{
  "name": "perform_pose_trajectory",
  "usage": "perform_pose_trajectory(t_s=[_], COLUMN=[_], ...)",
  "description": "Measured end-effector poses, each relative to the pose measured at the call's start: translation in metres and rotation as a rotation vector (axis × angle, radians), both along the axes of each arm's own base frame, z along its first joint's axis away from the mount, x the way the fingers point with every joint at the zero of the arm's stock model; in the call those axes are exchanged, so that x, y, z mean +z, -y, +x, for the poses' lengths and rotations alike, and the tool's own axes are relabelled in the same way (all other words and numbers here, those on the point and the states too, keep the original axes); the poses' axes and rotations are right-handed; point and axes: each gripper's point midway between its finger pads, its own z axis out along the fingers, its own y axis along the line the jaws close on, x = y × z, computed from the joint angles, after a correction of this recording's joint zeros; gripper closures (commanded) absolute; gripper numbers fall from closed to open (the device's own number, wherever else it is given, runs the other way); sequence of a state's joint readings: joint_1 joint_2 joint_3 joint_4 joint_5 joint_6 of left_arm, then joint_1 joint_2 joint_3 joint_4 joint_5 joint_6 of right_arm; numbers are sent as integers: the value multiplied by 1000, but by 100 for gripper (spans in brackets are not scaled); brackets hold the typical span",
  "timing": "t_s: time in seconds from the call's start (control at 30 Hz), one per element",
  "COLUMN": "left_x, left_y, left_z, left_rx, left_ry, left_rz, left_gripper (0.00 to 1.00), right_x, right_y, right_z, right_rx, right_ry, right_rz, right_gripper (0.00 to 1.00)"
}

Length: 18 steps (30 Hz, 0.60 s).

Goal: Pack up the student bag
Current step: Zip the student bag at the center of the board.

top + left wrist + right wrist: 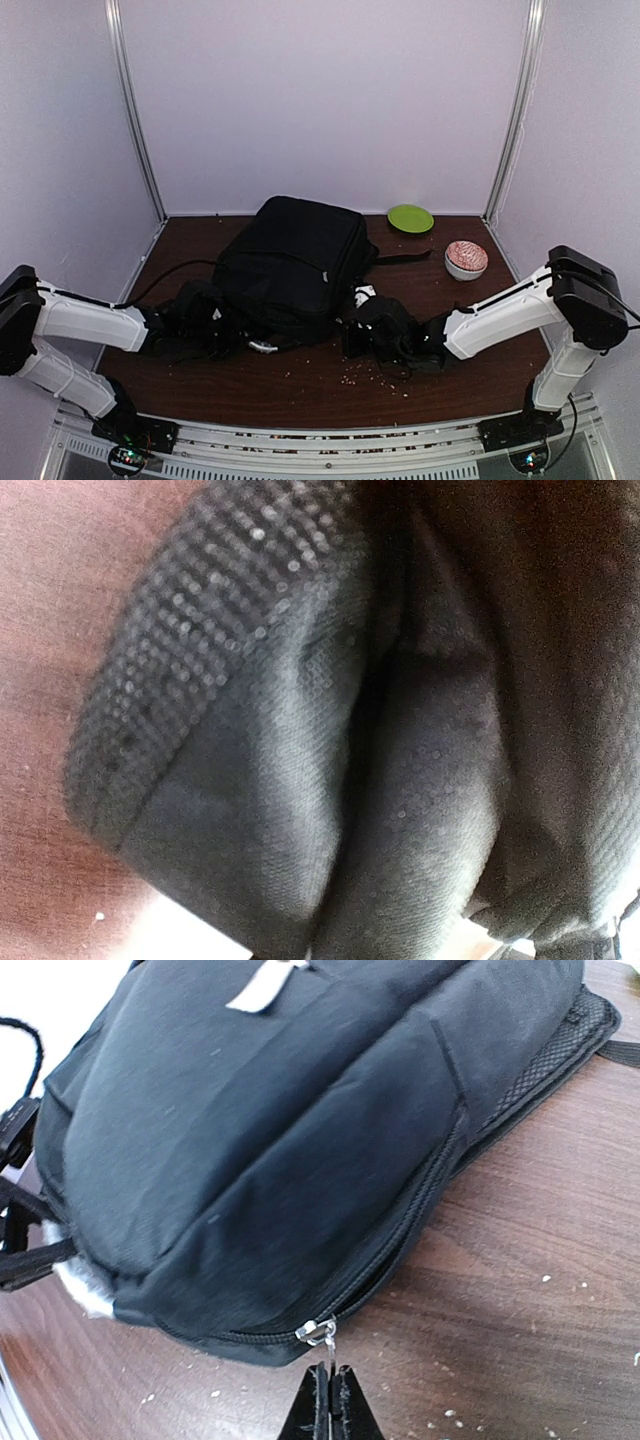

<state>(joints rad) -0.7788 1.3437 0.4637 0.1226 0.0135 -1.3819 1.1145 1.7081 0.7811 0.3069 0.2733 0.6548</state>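
Two arms, both low over the one brown table [330,395].

Left arm [90,322]: we list it stretched from the left edge toward the centre, forearm nearly level. The left gripper [222,325] sits against the near left corner of the bag. Its wrist view is filled with black weave pressed close, and we cannot tell how far its fingers stand apart or whether they hold anything.

Right arm [500,318]: elbow raised at the right edge, forearm sloping down and inward to the bag's near right corner. The right gripper [330,1388] has its fingers pressed tightly together, pinching the tip of the metal zip pull [322,1334] at the end of the bag's side zip.

One student bag [295,255]: black, soft, lying flat in the middle of the table, between the two grippers. One black strap [402,258] trails from it to the right.

One green plate [410,218], at the far edge, right of the bag.

One patterned bowl [466,259], near the plate, apart from the bag.

Many pale crumbs [375,375], uncounted, scattered near the right gripper.
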Motion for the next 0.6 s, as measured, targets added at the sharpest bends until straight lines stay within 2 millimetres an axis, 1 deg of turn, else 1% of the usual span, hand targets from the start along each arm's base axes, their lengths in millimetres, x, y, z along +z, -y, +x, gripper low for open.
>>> perform_pose_trajectory(t_s=[0.27, 0.6], left_x=[2, 2], left_y=[-3, -3], left_z=[-3, -3], left_rx=[0, -1], left_ry=[7, 8], left_rz=[-7, -7], left_gripper=[100, 100], right_x=[-7, -4], right_y=[10, 18], right_z=[14, 34], right_rx=[-61, -123], right_ry=[-7, -11], right_rz=[3, 42], right_gripper=[100, 100])
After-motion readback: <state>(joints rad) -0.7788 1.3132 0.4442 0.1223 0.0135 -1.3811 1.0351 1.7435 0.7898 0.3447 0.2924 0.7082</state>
